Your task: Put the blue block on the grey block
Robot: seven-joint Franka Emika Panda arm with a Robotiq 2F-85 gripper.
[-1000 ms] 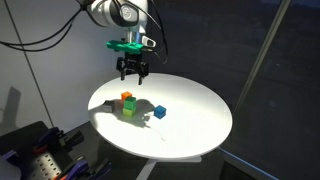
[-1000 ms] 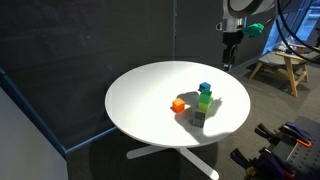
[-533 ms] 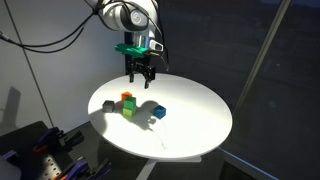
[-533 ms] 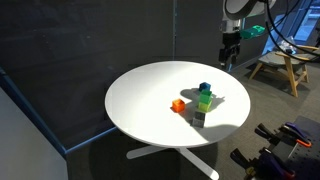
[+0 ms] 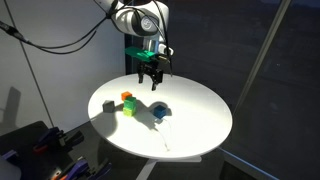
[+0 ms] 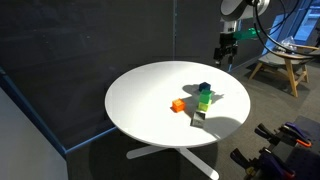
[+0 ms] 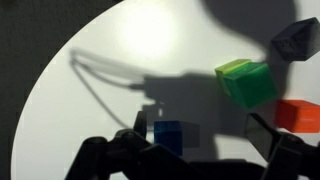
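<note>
The blue block (image 5: 160,111) sits on the round white table (image 5: 200,125). It also shows in an exterior view (image 6: 204,88) and in the wrist view (image 7: 168,133). The grey block (image 6: 198,117) stands apart from it, past the green cube, and is at the top right of the wrist view (image 7: 297,38). My gripper (image 5: 150,73) hangs open and empty well above the table, slightly behind the blue block. It also shows in an exterior view (image 6: 225,64). In the wrist view the blue block lies near the gripper's (image 7: 200,135) left finger.
A green cube (image 5: 130,107) and an orange cube (image 5: 127,97) sit close together left of the blue block; both show in the wrist view, green (image 7: 247,82) and orange (image 7: 297,114). Dark curtains surround the table. A wooden armchair (image 6: 280,68) stands beyond it.
My gripper has moved sideways above the table, from over the orange and green cubes toward the blue block, staying open. The blocks have not moved.
</note>
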